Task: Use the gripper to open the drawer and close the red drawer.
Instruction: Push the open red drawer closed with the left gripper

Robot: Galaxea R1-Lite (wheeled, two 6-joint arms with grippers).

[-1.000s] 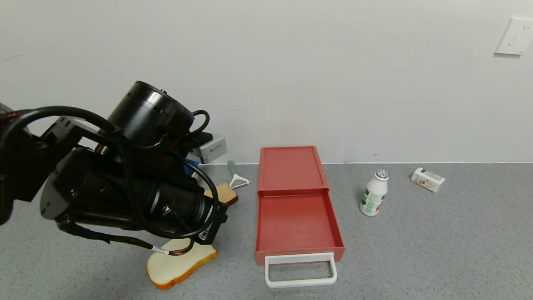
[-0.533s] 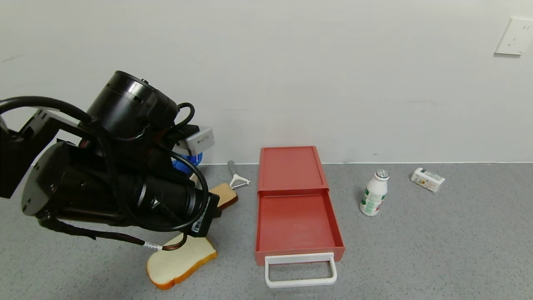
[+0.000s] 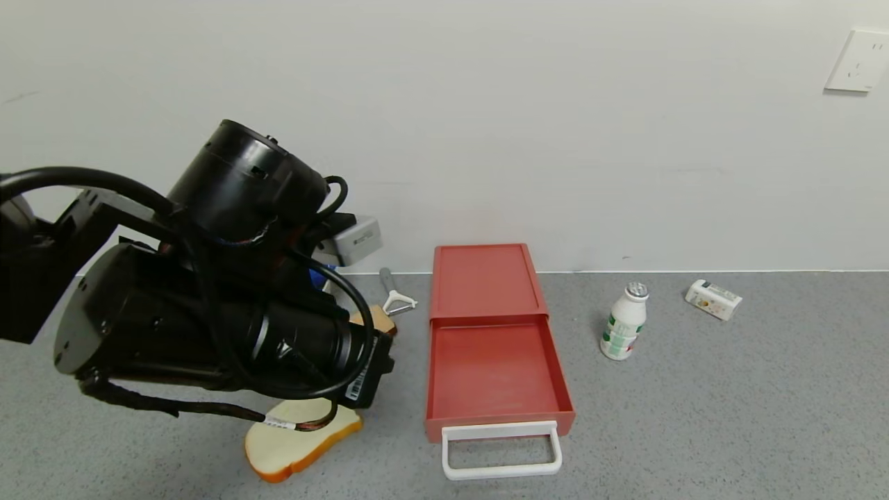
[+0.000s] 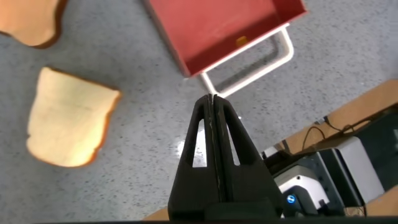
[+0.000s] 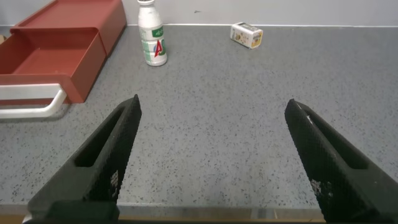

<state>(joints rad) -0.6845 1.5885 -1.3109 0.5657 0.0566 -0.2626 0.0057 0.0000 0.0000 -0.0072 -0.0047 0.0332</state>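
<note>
The terracotta-red drawer box [image 3: 484, 281] stands at the table's middle against the wall. Its tray [image 3: 494, 371] is pulled out towards me and is empty, with the white loop handle [image 3: 501, 451] at its front. My left arm [image 3: 229, 305] hangs left of the drawer, over the bread; it hides its own fingers in the head view. In the left wrist view the left gripper [image 4: 212, 96] is shut on nothing, its tips above the table just short of a corner of the handle [image 4: 255, 59]. My right gripper [image 5: 214, 102] is open and empty, well above table height to the right of the drawer [image 5: 50, 53].
A bread slice [image 3: 302, 444] lies under the left arm, and a second brown piece [image 3: 378, 321] and a peeler [image 3: 394, 295] lie left of the drawer box. A white bottle [image 3: 624, 321] and a small carton [image 3: 713, 299] are to the right. The table's front edge [image 4: 348, 109] is close to the handle.
The left arm swung up and left, then came back right and down towards the drawer's front. The drawer has stayed open and still.
</note>
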